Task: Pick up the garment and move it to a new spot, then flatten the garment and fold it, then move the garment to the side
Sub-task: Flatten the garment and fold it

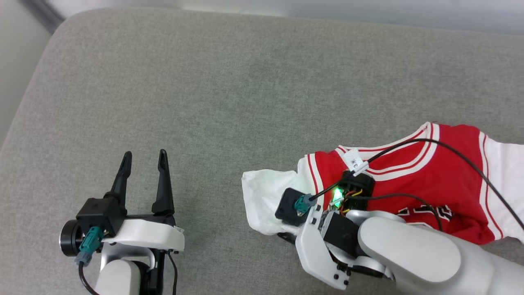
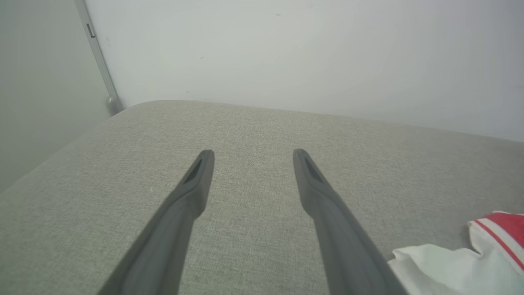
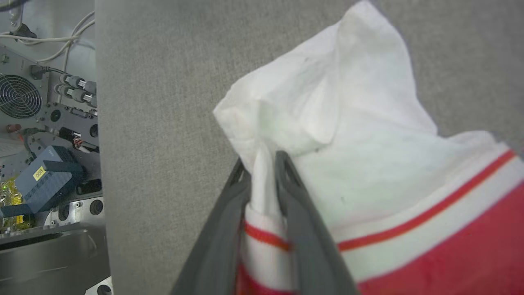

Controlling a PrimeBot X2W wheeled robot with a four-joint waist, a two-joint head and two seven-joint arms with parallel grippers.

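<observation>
The garment (image 1: 430, 176) is a red jersey with white sleeves and red-white striped trim, lying crumpled at the right of the grey cushion (image 1: 245, 82). Its white sleeve (image 1: 262, 196) points left. In the right wrist view my right gripper (image 3: 262, 162) is shut on a fold of the white sleeve (image 3: 348, 123) beside the striped trim. From the head camera, the right wrist hangs over the jersey and hides its fingers. My left gripper (image 1: 145, 155) stands open over bare cushion at the lower left, apart from the garment (image 2: 483, 254), nothing between its fingers (image 2: 188, 192).
The grey fabric cushion has a rounded far-left corner (image 1: 61, 28), and a pale wall (image 2: 286, 53) lies beyond its far edge. Past the cushion's edge in the right wrist view sits electronics with a fan (image 3: 18, 96) and cables. A black cable (image 1: 470, 164) runs over the jersey.
</observation>
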